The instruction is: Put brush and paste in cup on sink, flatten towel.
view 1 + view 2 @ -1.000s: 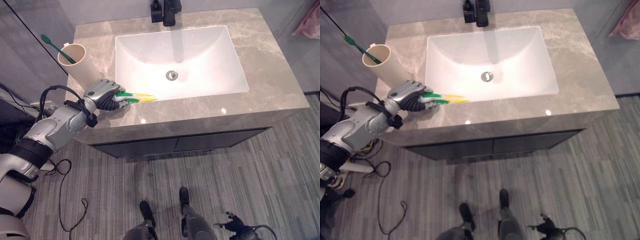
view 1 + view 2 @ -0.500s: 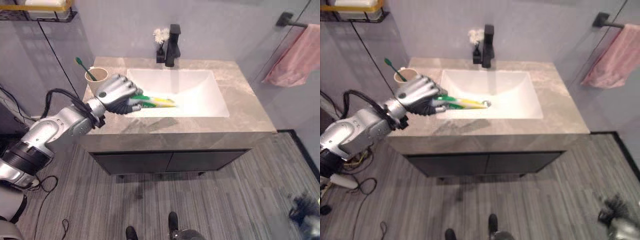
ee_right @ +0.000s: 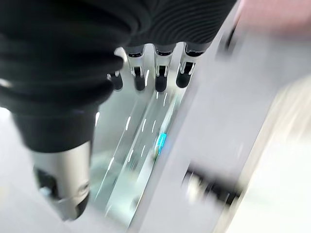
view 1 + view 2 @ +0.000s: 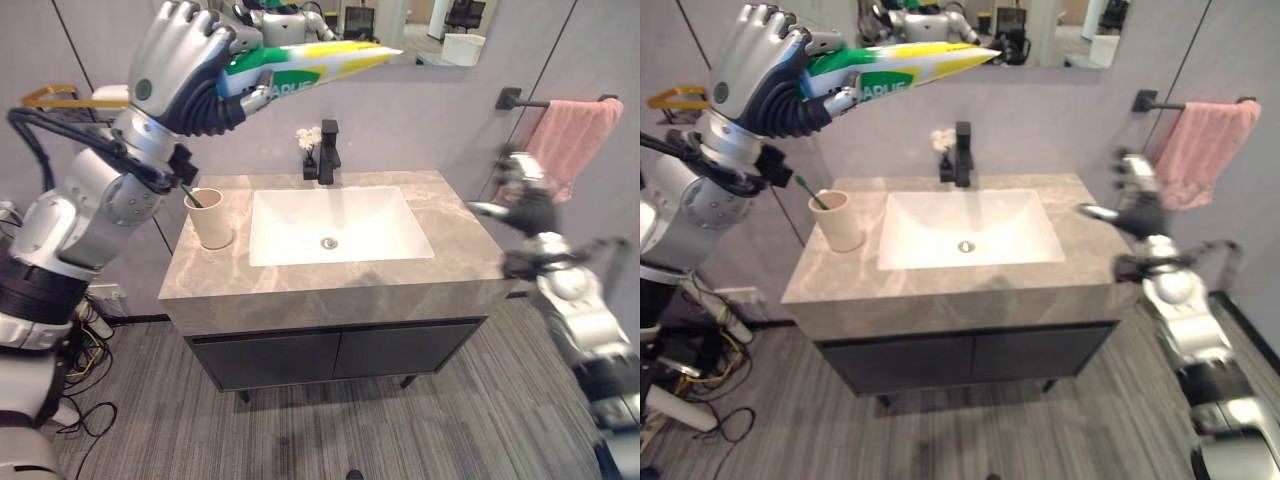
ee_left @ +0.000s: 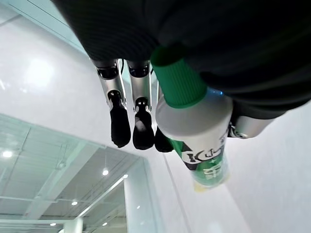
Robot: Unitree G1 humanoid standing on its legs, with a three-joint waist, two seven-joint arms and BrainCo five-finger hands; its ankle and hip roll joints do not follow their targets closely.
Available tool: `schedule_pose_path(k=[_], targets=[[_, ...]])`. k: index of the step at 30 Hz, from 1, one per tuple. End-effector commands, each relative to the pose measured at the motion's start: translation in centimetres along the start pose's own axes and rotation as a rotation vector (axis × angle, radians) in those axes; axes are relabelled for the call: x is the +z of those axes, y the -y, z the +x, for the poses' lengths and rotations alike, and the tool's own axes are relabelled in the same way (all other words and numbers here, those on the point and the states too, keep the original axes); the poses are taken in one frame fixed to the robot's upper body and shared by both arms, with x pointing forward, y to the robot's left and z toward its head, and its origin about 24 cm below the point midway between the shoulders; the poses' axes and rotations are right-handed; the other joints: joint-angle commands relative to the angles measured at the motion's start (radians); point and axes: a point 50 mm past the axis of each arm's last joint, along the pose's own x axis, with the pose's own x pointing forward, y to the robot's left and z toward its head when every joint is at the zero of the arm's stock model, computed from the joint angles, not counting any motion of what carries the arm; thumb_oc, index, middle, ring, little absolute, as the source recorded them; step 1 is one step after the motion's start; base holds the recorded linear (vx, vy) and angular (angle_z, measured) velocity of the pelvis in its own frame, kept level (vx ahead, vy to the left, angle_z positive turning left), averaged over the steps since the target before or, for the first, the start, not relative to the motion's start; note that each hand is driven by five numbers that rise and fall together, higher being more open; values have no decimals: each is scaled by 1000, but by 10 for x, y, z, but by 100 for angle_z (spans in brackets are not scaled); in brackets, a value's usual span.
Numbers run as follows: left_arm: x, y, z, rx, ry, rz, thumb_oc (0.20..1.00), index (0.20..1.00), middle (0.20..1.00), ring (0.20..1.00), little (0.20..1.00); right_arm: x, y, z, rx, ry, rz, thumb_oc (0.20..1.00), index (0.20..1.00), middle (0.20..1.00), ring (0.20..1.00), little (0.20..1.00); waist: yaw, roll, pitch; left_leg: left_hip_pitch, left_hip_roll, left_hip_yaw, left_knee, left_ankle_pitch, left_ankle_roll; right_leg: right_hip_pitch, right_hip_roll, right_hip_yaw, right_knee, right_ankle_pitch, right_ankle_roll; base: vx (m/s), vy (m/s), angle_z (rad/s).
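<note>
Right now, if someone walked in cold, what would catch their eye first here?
The left hand, raised high in front of the mirror, curled round a green, white and yellow toothpaste tube. Below it, a beige cup with a green toothbrush stands on the counter left of the white sink. The right hand swings up open in front of the pink towel on its wall bar.

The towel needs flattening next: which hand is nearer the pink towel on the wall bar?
Right. The right hand is raised beside the pink towel; the left hand is across the sink, holding the green and yellow toothpaste tube.
</note>
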Motion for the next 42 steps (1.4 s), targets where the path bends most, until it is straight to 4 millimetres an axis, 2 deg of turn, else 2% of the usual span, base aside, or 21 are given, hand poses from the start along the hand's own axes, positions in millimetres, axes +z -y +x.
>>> schedule_pose_path(k=[1,2,3,4,5,6,8,9,10,14,22,27,34,42], targets=[[11,-33,37,205,36,-85,200,200,200,200,200,19,-44,26,178,23,352,1000,1000,1000,1000,1000,42,-15,-25,25,86,-46,7,-3,-86,14,-149,-48,9,50,136,-48,15,6],[11,-33,36,204,35,-84,200,200,200,200,200,19,-44,27,179,23,354,1000,1000,1000,1000,1000,40,-16,-25,25,86,-47,7,-3,-86,15,-149,-49,9,50,136,-15,11,9],[15,-32,37,200,50,-101,200,200,200,200,200,34,-64,31,249,79,431,1000,1000,1000,1000,1000,49,-16,-22,26,86,-52,7,-2,-86,21,-149,-53,9,47,134,-4,5,14],[15,-32,37,200,54,-102,200,200,200,200,200,38,-72,31,282,94,467,1000,1000,1000,1000,1000,56,-16,-22,23,84,-55,7,-1,-86,21,-150,-57,9,47,133,-3,7,21],[17,-32,36,202,55,-103,200,200,200,200,200,52,-86,30,331,148,543,1000,1000,1000,1000,1000,59,-16,-22,21,84,-59,7,0,-86,21,-152,-62,9,46,133,4,7,22],[18,-29,34,184,60,-105,200,200,200,200,200,73,-107,28,440,230,607,1000,1000,1000,1000,1000,69,-15,-18,19,84,-65,7,2,-86,26,-154,-70,9,43,132,9,11,17],[19,-28,31,174,66,-99,200,200,200,200,200,87,-116,26,466,288,646,1000,1000,1000,1000,1000,77,-14,-18,14,80,-72,7,3,-84,26,-156,-77,9,43,132,16,20,8],[19,-26,26,157,65,-104,200,200,200,200,200,103,-124,22,506,360,703,1000,1000,1000,1000,1000,86,-14,-16,11,78,-77,7,3,-82,29,-159,-82,9,42,131,28,31,8],[17,-23,23,151,58,-102,200,200,200,200,200,109,-129,20,534,382,718,1000,1000,1000,1000,1000,91,-14,-15,10,76,-80,7,4,-82,31,-161,-86,9,42,131,27,33,12],[16,-14,11,135,32,-131,200,200,200,200,200,129,-129,11,522,507,774,1000,1000,1000,1000,1000,110,-21,-5,-1,67,-104,7,5,-80,45,-173,-112,9,40,133,28,35,17],[19,-12,5,136,40,-144,200,200,200,200,200,145,-126,-1,525,614,840,1000,1000,1000,1000,1000,129,-39,4,-34,57,-136,7,9,-77,45,-187,-144,9,44,141,4,33,17],[18,-4,-9,116,4,-183,200,200,200,200,200,154,-125,-7,520,670,870,1000,1000,1000,1000,1000,133,-43,2,-40,48,-135,7,4,-72,38,-196,-145,9,50,143,7,27,1],[20,6,-37,158,-84,-306,200,200,200,200,200,152,-119,-11,466,692,843,1000,1000,1000,1000,1000,129,-42,-4,-42,40,-130,7,1,-68,29,-206,-138,9,55,144,1,9,0],[22,14,-52,173,-143,-388,200,200,200,200,200,148,-117,-13,421,691,881,1000,1000,1000,1000,1000,130,-40,-4,-45,40,-130,7,2,-68,24,-207,-135,9,57,141,0,0,0]])
